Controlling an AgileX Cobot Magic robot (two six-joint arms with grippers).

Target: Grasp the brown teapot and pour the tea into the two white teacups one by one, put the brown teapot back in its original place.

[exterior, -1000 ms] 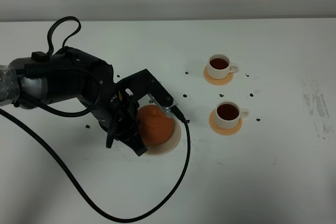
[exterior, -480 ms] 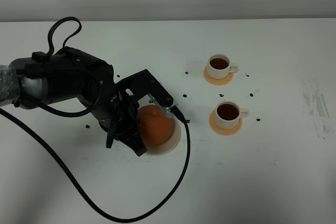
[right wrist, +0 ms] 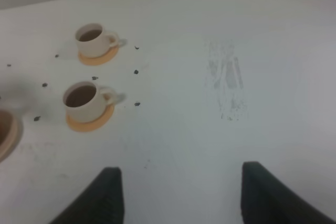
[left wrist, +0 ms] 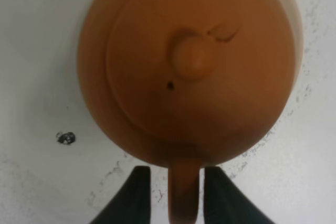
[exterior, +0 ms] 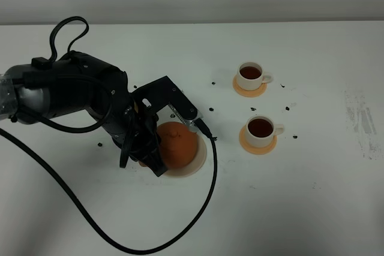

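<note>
Left gripper (left wrist: 173, 195), black, two-fingered: fingers spread a little to either side of the teapot's loop handle, a thin gap visible on each side, so the handle sits between them unpinched. Squat round terracotta-orange clay teapot (exterior: 177, 143) with knobbed lid (left wrist: 192, 59): upright on a flat round pale beige disc (exterior: 200, 161), left of the middle of the white table (exterior: 312, 208); handle (left wrist: 184, 195) points toward the gripper and the table's left edge; spout hidden, so its long axis runs roughly across the table's width. No brand, label or writing legible on the pot; one small dark vent hole beside the knob. Left arm (exterior: 66, 94), black with a looping cable, reaches in from the left edge. Two small cream-white cylindrical teacups, far one (exterior: 251, 75) and near one (exterior: 260, 129), each holding dark tea, each on a small round orange coaster (exterior: 258, 145), right of the teapot and well apart from it, handles toward the right edge. Dark specks (exterior: 212, 110) scattered on the table between pot and cups. Right gripper (right wrist: 178, 195): dark fingers wide apart, nothing between them, over bare table right of the cups.
</note>
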